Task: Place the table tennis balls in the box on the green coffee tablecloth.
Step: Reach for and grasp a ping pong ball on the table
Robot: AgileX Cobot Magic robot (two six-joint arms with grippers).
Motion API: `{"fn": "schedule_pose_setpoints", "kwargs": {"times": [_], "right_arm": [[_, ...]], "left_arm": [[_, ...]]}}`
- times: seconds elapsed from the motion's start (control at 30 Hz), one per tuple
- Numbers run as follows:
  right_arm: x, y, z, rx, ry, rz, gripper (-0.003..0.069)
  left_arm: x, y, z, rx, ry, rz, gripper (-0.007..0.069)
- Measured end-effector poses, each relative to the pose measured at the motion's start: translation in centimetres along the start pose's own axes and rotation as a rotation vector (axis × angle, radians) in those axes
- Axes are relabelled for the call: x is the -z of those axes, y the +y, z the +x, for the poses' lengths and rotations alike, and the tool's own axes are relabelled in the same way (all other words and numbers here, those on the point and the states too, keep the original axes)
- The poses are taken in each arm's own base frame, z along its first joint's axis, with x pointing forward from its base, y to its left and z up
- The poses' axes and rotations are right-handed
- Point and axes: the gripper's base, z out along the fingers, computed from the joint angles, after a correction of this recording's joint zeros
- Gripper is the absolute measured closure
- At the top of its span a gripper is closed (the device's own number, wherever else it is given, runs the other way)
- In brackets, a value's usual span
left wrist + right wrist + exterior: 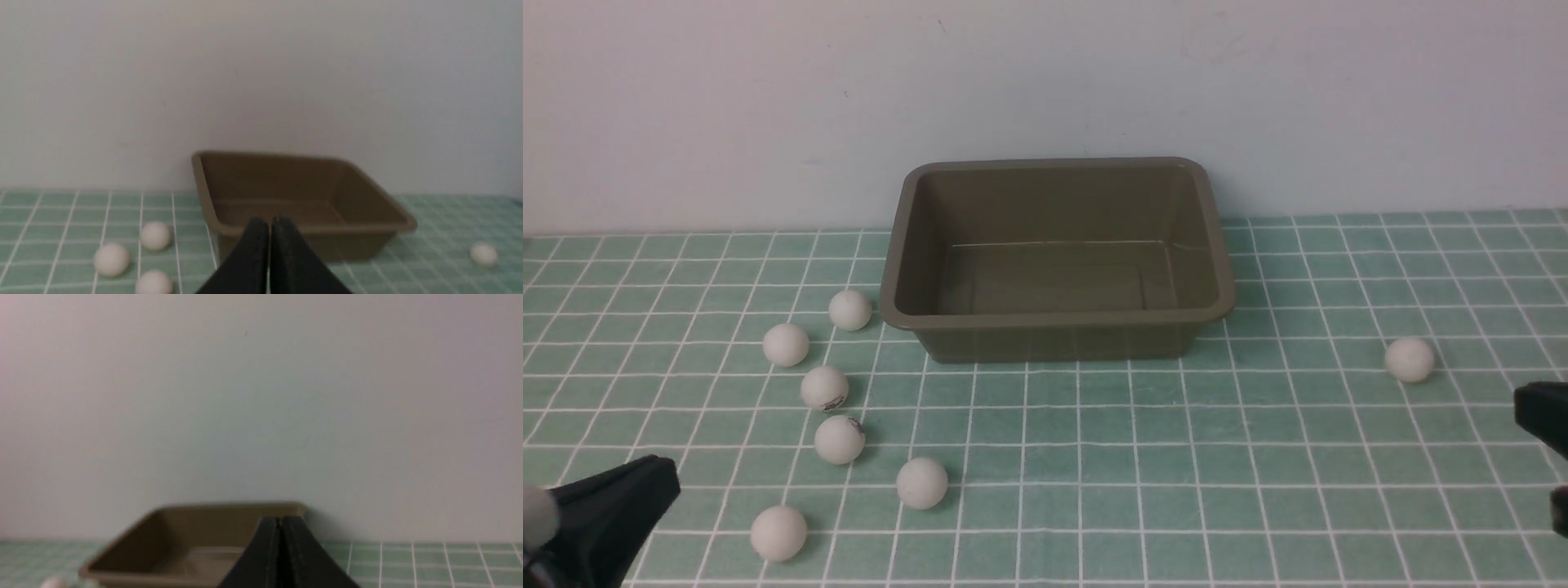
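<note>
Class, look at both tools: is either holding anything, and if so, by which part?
Nothing is held. The left tool and right tool are both shut, empty; the table tennis balls lie loose on the green coffee tablecloth.

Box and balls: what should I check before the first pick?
1. Box upright and empty: ok.
2. Six table tennis balls lying free on the green tablecloth to the robot's left of the Box: ok.
3. Lone ball on the other side, clear of the Box: ok.
4. Left hand open for a pick: not ok, shut and empty.
5. Right hand open for a pick: not ok, shut and empty.
</note>
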Motion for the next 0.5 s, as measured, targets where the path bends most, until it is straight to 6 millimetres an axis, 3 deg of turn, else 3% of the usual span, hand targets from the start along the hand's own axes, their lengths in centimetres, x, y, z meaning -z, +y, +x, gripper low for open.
{"fn": "schedule_pose_setpoints", "kwargs": {"times": [0.23,0.5], "right_arm": [[-6.6,-5.5,-2.0,-0.153,0.418,0.187,0.0672],[-13.0,-9.9,-6.3,-0.205,0.492,0.281,0.067]], "left_arm": [[-4.5,1.9,-0.6,0.096,0.39,-0.013,0.0629],[-7.9,4.3,-1.6,0.139,0.561,-0.116,0.0629]]}}
